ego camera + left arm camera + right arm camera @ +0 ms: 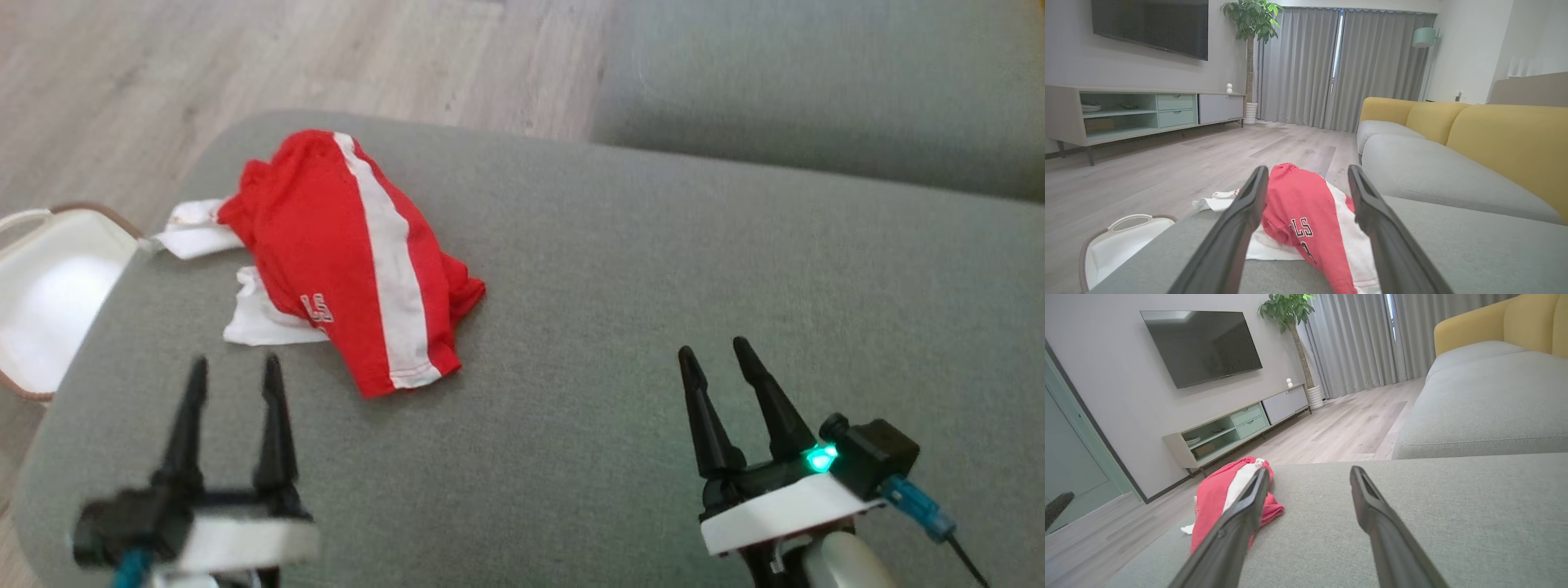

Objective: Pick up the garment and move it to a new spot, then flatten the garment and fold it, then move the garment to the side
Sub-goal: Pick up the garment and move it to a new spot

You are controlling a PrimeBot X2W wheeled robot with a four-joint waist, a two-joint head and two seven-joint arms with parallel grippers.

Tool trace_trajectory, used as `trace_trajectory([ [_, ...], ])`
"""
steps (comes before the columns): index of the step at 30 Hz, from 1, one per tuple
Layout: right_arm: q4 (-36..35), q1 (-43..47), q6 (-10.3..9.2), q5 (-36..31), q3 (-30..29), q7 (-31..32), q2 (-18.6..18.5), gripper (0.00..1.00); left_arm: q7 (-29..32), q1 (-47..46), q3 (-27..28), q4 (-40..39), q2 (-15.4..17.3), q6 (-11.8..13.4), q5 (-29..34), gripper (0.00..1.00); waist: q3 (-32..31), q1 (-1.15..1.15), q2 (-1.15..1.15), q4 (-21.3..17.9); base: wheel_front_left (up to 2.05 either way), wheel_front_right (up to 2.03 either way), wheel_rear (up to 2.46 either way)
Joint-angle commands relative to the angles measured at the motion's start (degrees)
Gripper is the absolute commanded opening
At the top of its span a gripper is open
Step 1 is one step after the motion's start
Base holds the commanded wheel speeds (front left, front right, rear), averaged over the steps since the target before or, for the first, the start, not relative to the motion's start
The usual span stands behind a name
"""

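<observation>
Crumpled red garment (343, 253) on the grey cushion (612, 286)
Left gripper (234, 363) and right gripper (714, 347) hover clear of it, both wide and empty.

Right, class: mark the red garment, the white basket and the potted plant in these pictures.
red garment (310, 237), head view, red panel left of the white stripe.
white basket (73, 245), head view, its inner wall.
potted plant (1251, 16), left wrist view, its leaves.

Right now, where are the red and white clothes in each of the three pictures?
Head view: the garment lies upper left of middle on the grey cushion.
Left wrist view: the garment is low in the middle, framed by the open left gripper.
Right wrist view: the garment is lower left, partly behind one finger of the right gripper.
Shared landmark: the grey cushion under it.
</observation>
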Motion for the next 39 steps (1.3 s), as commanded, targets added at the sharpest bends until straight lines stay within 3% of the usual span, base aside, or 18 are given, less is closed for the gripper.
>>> trace_trajectory([
  [1, -2.5, -3.6, 0.44, -0.9, 0.5, -0.6, -0.3, 1.00, -0.5, -7.5, 2.6, -1.8, 2.7, -0.5, 0.6, 1.00, 3.0, 0.00, 0.00, -1.8, 0.00, 0.00, 0.00],
  [2, -2.5, -3.6, 0.44, -0.9, 0.5, -0.6, -0.3, 1.00, -0.5, -7.5, 2.6, -1.8, 2.7, -0.5, 0.6, 1.00, 3.0, 0.00, 0.00, -1.8, 0.00, 0.00, 0.00],
  [6, -3.6, -5.7, 0.44, -2.5, -1.0, -0.6, -0.3, 1.00, 1.5, -18.3, 2.5, 1.3, 8.8, -1.3, 1.1, 1.00, 7.6, 0.00, 0.00, -3.8, 0.00, 0.00, 0.00],
  [10, -4.8, -7.6, 0.44, -3.7, -2.9, -0.6, -0.3, 1.00, 8.8, -31.8, 1.0, 6.3, 15.1, -1.8, -0.1, 1.00, 11.7, 0.00, 0.00, -5.9, 0.00, 0.00, 0.00],
  [18, -6.7, -11.1, 0.44, -4.7, -4.1, -0.6, -0.3, 1.00, 23.9, -52.2, -9.9, 22.7, 25.6, -1.9, -6.3, 1.00, 18.6, 0.00, 0.00, -10.5, 0.00, 0.00, 0.00],
  [24, -7.8, -12.9, 0.44, -4.7, -3.4, -0.6, -0.3, 1.00, 32.6, -59.3, -14.7, 34.9, 28.2, -1.9, -11.1, 1.00, 22.2, 0.00, 0.00, -13.6, 0.00, 0.00, 0.00],
  [36, -8.4, -13.6, 0.44, -3.8, -2.8, -0.6, -0.3, 1.00, 40.8, -62.9, -20.7, 48.6, 29.2, -2.0, -15.8, 1.00, 24.4, 0.00, 0.00, -17.1, 0.00, 0.00, 0.00],
  [37, -8.4, -13.6, 0.44, -3.8, -2.9, -0.6, -0.3, 1.00, 41.6, -62.9, -21.1, 49.2, 29.2, -2.0, -16.2, 0.92, 24.3, 0.00, 0.00, -17.1, 0.00, 0.00, 0.00],
  [38, -8.4, -13.6, 0.44, -3.7, -3.0, -0.6, -0.3, 1.00, 41.8, -63.0, -21.2, 49.7, 29.3, -2.0, -16.5, 0.29, 24.3, 0.00, 0.00, -17.1, 0.00, 0.00, 0.00],
  [39, -8.5, -13.5, 0.44, -3.7, -3.0, -0.6, -0.3, 1.00, 41.4, -63.2, -21.3, 49.9, 29.6, -2.0, -16.5, 0.00, 24.2, 0.00, 0.00, -17.1, 0.00, 0.00, 0.00],
])
